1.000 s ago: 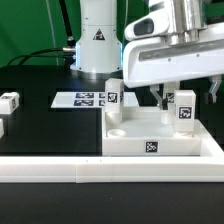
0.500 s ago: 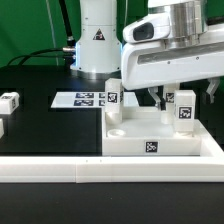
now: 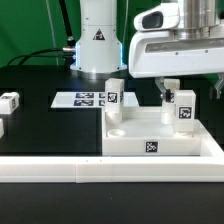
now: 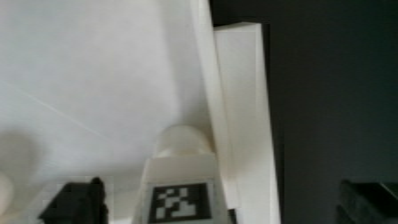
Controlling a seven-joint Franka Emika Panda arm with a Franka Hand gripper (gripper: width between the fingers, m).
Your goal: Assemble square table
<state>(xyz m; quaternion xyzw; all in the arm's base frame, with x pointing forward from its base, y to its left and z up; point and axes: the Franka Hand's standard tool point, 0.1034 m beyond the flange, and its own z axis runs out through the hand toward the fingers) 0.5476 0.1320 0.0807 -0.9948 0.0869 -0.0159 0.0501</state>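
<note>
Holding almost still at the exterior view's right, the gripper (image 3: 190,86) hangs released, fingers (image 3: 163,90) wide on either side of a tagged leg (image 3: 183,108). White and raised-rimmed, the square table (image 3: 160,135) lies against the front rail (image 3: 60,168), with another leg (image 3: 113,93) upright at its back corner.

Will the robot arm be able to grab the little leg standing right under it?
Probably yes. The open end effector hangs right over that leg on the square table, and nothing blocks the way down.
</note>
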